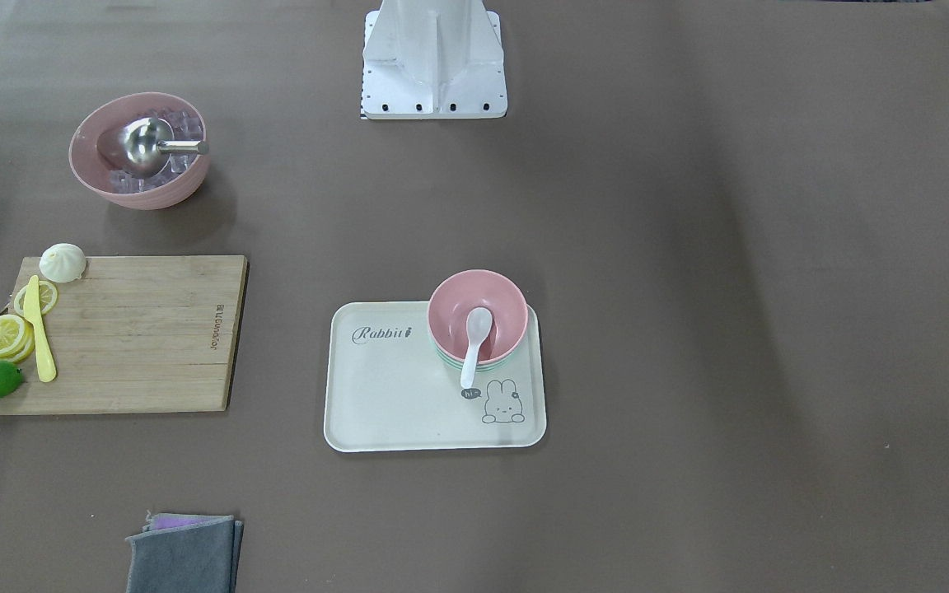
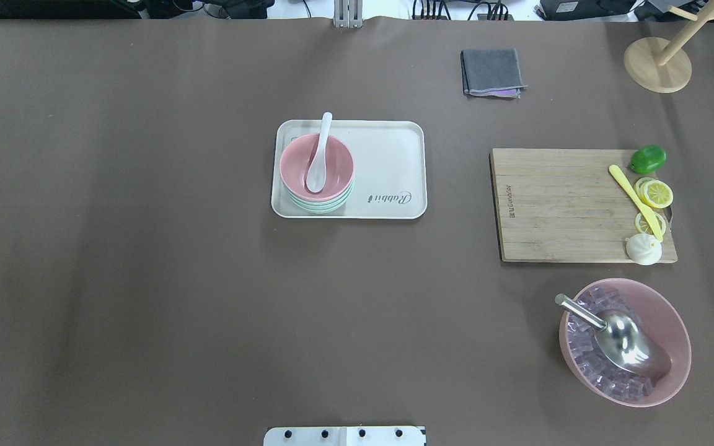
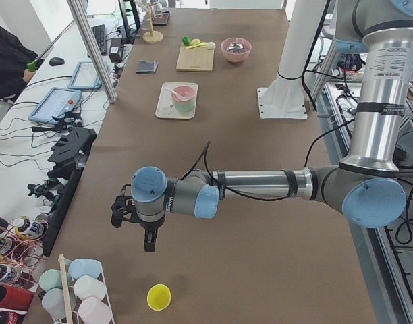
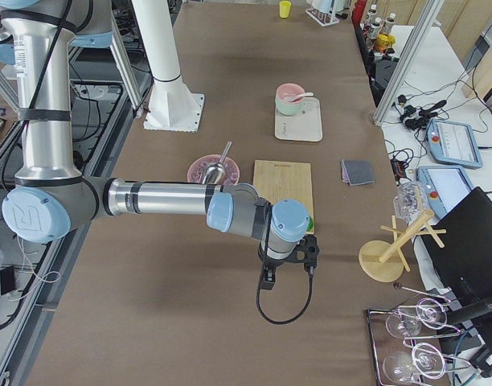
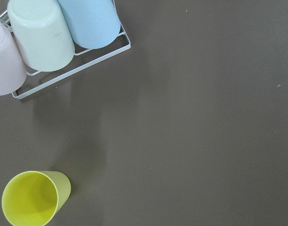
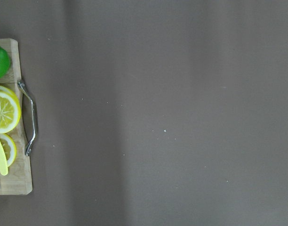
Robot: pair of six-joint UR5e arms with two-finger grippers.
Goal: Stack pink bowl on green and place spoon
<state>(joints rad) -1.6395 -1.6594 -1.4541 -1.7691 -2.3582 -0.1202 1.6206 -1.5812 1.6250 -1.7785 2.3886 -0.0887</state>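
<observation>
A pink bowl sits nested on top of a stack of green bowls on the left part of a cream tray. A white spoon lies in the pink bowl with its handle over the rim. The stack also shows in the front view with the spoon. My left gripper hangs far off over the table's end on my left, seen only in the left side view. My right gripper hangs near the other end, seen only in the right side view. I cannot tell if either is open.
A large pink bowl with ice cubes and a metal scoop, and a cutting board with lemon slices, a lime and a yellow knife, stand on the right. A grey cloth lies at the far side. A yellow cup lies below my left wrist.
</observation>
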